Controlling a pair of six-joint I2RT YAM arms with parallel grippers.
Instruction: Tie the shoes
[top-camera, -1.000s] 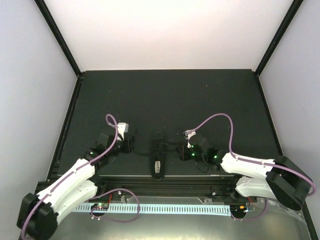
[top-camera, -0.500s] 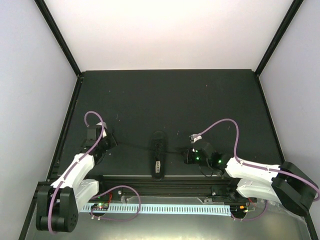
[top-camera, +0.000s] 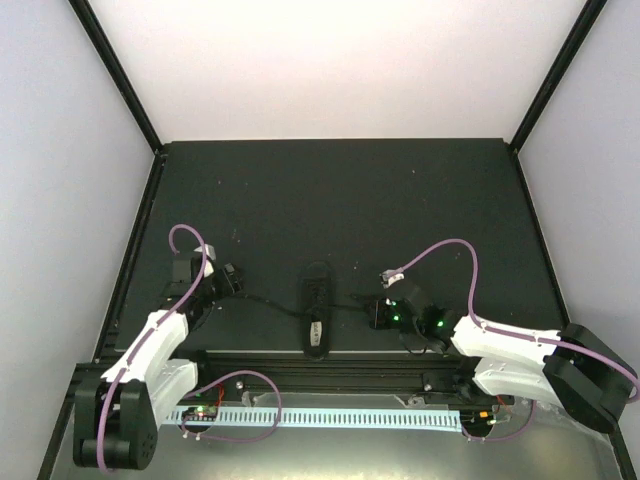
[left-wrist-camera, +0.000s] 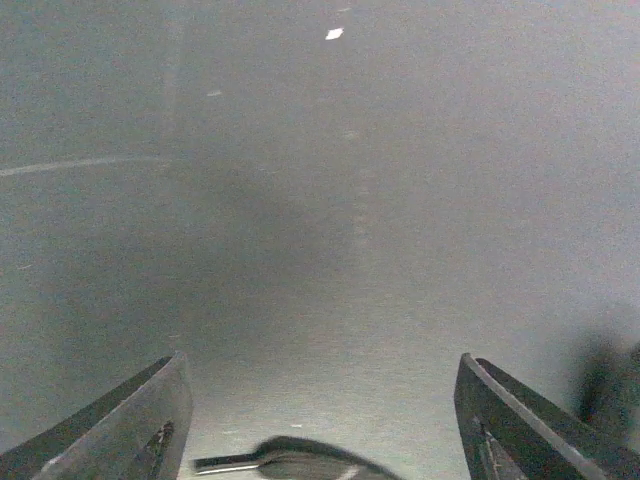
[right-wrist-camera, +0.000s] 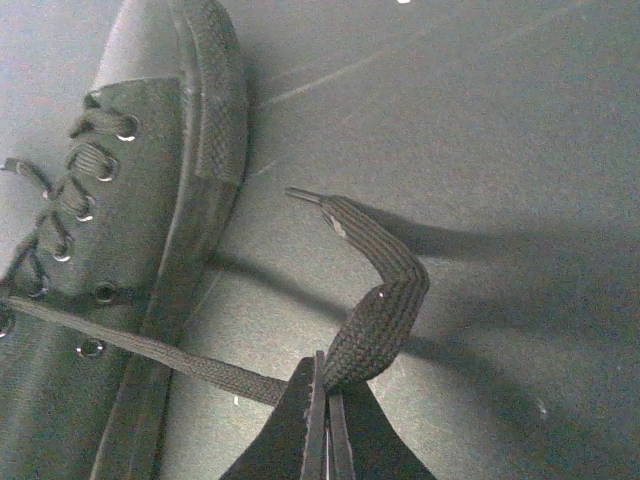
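Right tool (right-wrist-camera: 324, 368) pinches lace (right-wrist-camera: 380, 300), shoe (right-wrist-camera: 110, 230) just left; left tool (left-wrist-camera: 320, 360) apparently gaping.

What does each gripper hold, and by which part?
The right gripper pinches the flat black shoelace just short of its free tip; the left gripper is open, holding nothing.

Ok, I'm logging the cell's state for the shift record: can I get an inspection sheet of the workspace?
Surface: dark mat, a few pale specks.
Job's things: black shoe near the front edge, no bow seen; right lace stretched sideways, left lace trailing toward the left arm.
Clutter: nothing seen.
Grippers: right gripper shut on the right lace; left gripper open, holding nothing.
Cables: a purple cable loops over the left arm, another over the right, both clear of the shoe.
Surroundings: pale walls, black frame posts.
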